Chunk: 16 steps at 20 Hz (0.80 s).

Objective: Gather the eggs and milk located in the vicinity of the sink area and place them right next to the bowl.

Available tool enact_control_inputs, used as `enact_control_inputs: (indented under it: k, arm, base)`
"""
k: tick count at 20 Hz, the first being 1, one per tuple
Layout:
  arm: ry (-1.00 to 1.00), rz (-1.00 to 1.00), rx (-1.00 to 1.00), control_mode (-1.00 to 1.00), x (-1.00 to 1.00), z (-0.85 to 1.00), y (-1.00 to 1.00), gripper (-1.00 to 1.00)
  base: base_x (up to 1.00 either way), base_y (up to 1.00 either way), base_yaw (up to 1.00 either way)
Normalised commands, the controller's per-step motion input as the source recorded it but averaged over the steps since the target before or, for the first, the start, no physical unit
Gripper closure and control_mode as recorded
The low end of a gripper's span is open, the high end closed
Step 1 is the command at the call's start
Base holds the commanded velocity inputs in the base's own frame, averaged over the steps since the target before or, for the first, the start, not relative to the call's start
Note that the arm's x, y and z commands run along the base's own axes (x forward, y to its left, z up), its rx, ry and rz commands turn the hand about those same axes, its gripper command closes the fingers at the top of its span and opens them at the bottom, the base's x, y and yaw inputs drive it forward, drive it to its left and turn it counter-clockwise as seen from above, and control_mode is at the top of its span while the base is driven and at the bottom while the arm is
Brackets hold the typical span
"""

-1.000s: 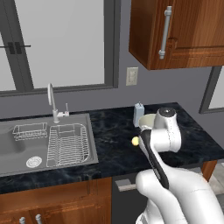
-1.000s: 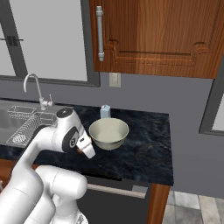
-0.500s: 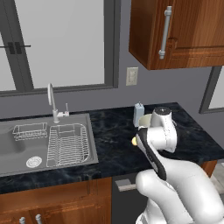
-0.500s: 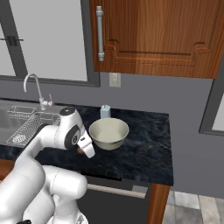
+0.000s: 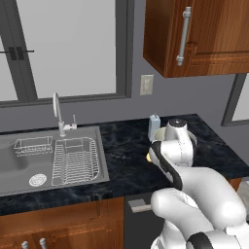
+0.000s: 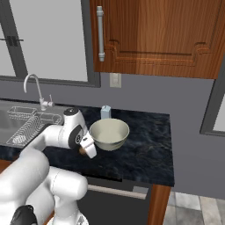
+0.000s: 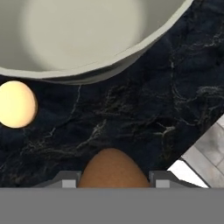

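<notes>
My arm is folded forward over the bench point(image 6: 145, 145), wrist bent down, with the claw point(image 7: 113, 183) low and its fingers closed around the brown egg point(image 7: 113, 169). The bowl point(image 7: 87, 39) sits just ahead of the claw, the pale egg point(image 7: 16, 104) off to its side on the bench beside the bowl. The milk point(image 6: 105, 112) stands beyond the bowl. Since a second ago the hand has drawn closer to the bowl.
</notes>
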Motion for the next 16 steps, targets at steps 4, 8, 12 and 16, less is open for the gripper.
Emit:
enact_control_inputs:
  k: [4,8,12,16]
  arm:
    - [-0.07,0.0,0.0,-1.0,0.06,-0.46,0.07,1.0]
    - [-0.07,0.0,0.0,-1.0,0.06,-0.42,0.08,1.0]
    - [-0.07,0.0,0.0,-1.0,0.04,-0.42,0.05,1.0]
    - [-0.06,0.0,0.0,-1.0,0.0,-0.45,0.0,1.0]
  base:
    - [0.0,0.0,0.0]
    - [0.0,0.0,0.0]
    - [0.0,0.0,0.0]
    - [0.0,0.0,0.0]
